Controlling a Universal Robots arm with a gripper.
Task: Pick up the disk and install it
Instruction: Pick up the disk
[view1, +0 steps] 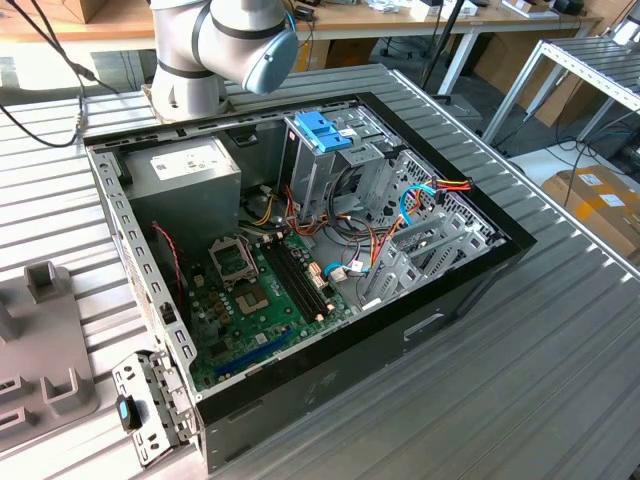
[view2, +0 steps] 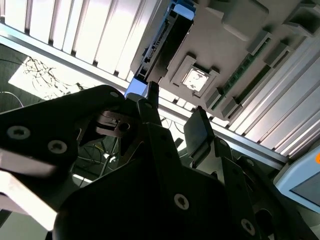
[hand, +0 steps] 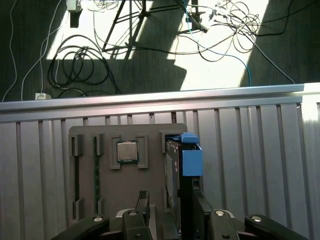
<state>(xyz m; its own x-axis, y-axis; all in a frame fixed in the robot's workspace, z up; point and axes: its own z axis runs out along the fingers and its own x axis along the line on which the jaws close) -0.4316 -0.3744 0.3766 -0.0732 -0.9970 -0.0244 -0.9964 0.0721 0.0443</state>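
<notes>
The disk (hand: 173, 170) stands on edge in a slot of a grey holder tray (hand: 90, 150), with a blue plastic rail (hand: 192, 159) along its upper side. My gripper (hand: 171, 216) hovers just above it, open, one dark finger on each side of the disk's near end and a gap left to the disk. In the second wrist view the disk (view2: 160, 45) and its blue rail (view2: 183, 8) lie just beyond my gripper (view2: 175, 117). Nothing is held.
A processor chip (hand: 127, 151) sits in a pocket of the tray beside the disk. The open computer case (view1: 300, 240) holds a drive cage with a blue handle (view1: 322, 130), a grey power supply (view1: 190, 170) and the motherboard (view1: 250, 290). Cables lie on the floor (hand: 150, 45) beyond the table edge.
</notes>
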